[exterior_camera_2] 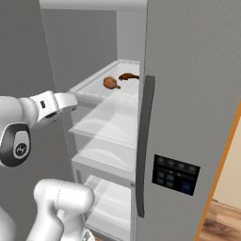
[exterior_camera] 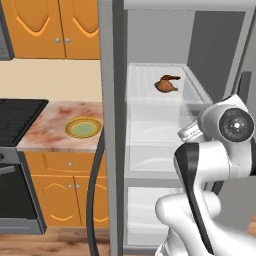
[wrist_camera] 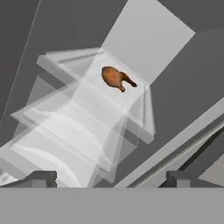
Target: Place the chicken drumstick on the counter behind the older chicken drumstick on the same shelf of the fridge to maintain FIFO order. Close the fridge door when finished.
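The fridge (exterior_camera: 150, 10) stands open. On its upper shelf (exterior_camera: 150, 107) lies the older chicken drumstick (exterior_camera_2: 110, 83), golden-tan, toward the front. The darker chicken drumstick (exterior_camera_2: 128, 76) lies right behind it, with a small gap between them. Both also appear in the hand view, the tan one (wrist_camera: 112, 77) and the dark one (wrist_camera: 129, 80). My gripper (wrist_camera: 109, 180) is open and empty, held back from the shelf's front rim and above it. The fridge door (exterior_camera: 107, 100) is swung open, seen edge-on, with its dark curved handle (exterior_camera: 94, 200).
The counter (exterior_camera: 50, 135) left of the fridge carries a yellow-green plate (exterior_camera: 83, 128), with a black stove (exterior_camera: 17, 117) beside it. White drawers (exterior_camera_2: 106, 150) sit under the shelf. A closed grey panel (exterior_camera_2: 188, 94) with a dark handle and control pad flanks the opening on the right.
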